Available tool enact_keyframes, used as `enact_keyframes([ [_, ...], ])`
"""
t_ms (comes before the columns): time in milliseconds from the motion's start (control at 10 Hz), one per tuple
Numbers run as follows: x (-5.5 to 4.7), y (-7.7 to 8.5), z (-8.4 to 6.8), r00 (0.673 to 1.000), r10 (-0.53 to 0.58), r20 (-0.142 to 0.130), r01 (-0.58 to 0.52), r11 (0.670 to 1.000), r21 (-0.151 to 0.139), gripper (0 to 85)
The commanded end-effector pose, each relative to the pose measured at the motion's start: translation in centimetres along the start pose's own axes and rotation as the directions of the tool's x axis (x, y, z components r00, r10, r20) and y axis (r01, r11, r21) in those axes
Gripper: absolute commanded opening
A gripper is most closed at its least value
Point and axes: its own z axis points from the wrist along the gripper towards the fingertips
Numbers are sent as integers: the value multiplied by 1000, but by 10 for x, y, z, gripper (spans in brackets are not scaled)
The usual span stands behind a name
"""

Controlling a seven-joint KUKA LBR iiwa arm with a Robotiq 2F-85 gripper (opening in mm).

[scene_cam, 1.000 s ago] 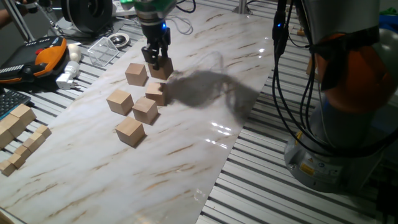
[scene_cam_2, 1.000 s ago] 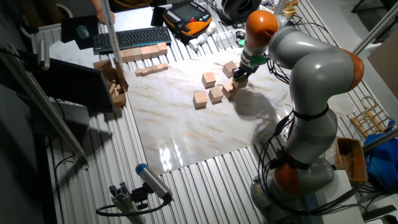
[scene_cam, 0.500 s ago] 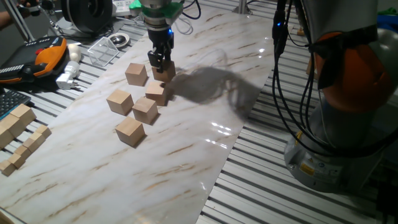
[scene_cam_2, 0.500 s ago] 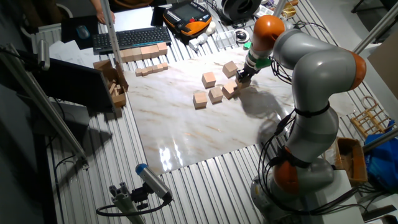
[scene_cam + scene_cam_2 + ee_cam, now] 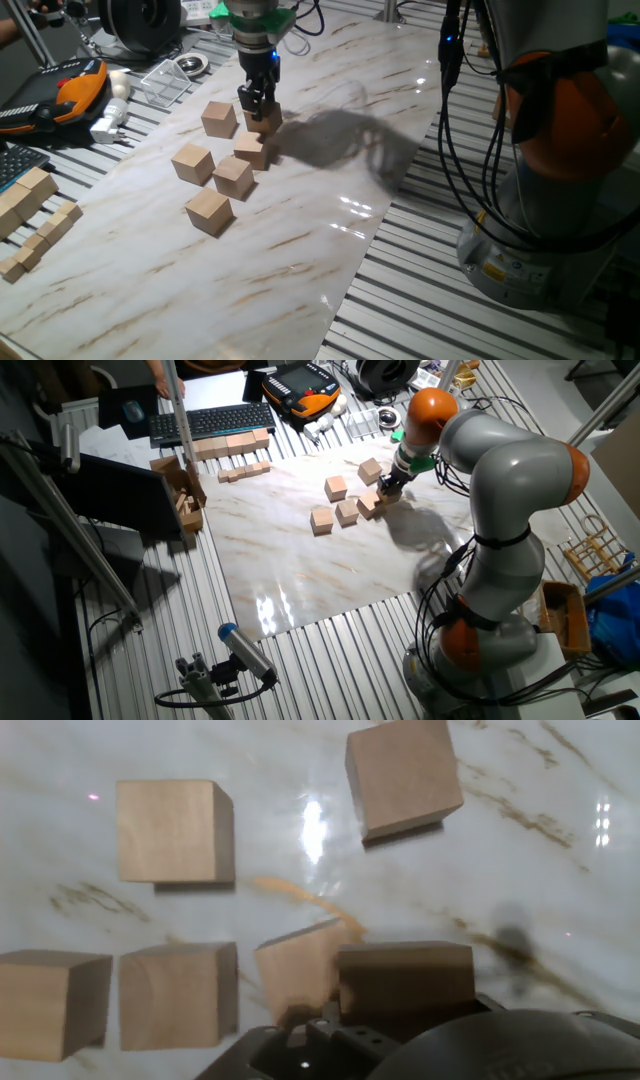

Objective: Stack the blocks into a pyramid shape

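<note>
Item: light-tan wooden cube (image 5: pixel 266 117), clamped between the black fingers (image 5: pixel 252 103) over the white marbled counter (image 5: pixel 320 230), just beside a row cube (image 5: pixel 250 148).
Risk: held cube apparently overlaps its neighbour; lowering could knock the row askew.

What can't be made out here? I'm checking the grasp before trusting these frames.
- Fingertips of the gripper: hand view cuts them off at its bottom edge.
- Contact with the held block: in both fixed views, too small and hidden by the fingers.
- Whether the held block rests on the neighbouring block: unclear in every view.
</note>
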Motion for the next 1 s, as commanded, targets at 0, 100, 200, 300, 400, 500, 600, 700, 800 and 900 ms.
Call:
enact_keyframes([
  [0, 0, 0, 0, 1000, 0, 0, 0, 1000, -1, 0],
  [100, 1, 1, 1, 1000, 3, -1, -3, 1000, -4, 0],
  [200, 2, 4, 2, 1000, 6, -1, -6, 1000, -3, 0],
  [300, 2, 5, 2, 1000, 9, 0, -9, 1000, -3, 0],
  [400, 3, 6, 2, 1000, 11, 0, -11, 1000, -3, 0],
  [500, 3, 8, 2, 1000, 14, 0, -14, 1000, -1, 0],
  [600, 3, 10, 2, 1000, 17, 0, -17, 1000, -1, 0],
  [700, 3, 11, 2, 1000, 20, 0, -20, 1000, -1, 0],
  [800, 4, 14, 3, 1000, 25, 3, -25, 1000, 0, 0],
  [900, 6, 18, 3, 999, 34, 8, -34, 999, 5, 0],
])
